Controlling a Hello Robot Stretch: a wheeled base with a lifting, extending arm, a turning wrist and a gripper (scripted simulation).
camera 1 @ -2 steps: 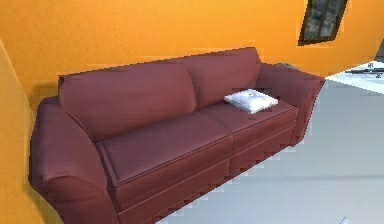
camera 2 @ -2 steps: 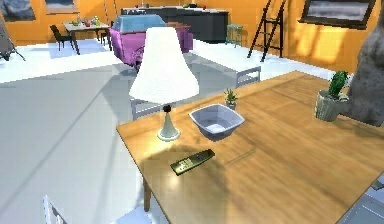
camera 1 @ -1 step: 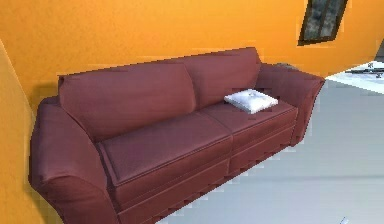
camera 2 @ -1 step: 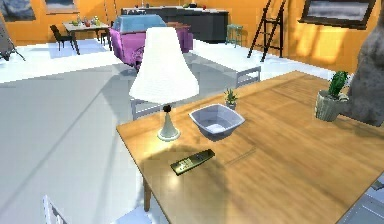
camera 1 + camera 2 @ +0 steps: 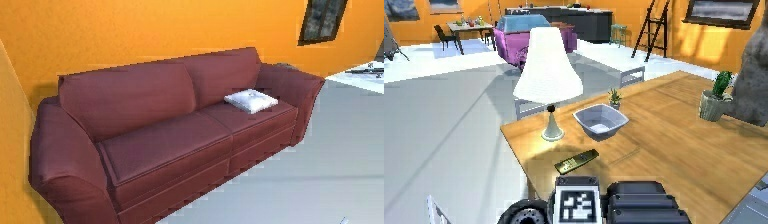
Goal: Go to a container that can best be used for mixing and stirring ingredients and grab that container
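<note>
A grey bowl [image 5: 601, 122] sits on the wooden table [image 5: 674, 150] beside a white lamp [image 5: 547, 72]; the gripper [image 5: 522, 213]'s state and load I cannot tell.

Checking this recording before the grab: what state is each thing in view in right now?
Grey bowl: upright on the wooden table, looks empty.
Lamp: upright beside the bowl.
Remote: lying flat near the table's edge.
Small plant: upright in its pot.
Cactus: upright in its pot.
White cushion: lying on the sofa seat.
Gripper: cannot tell whether it holds anything.
</note>
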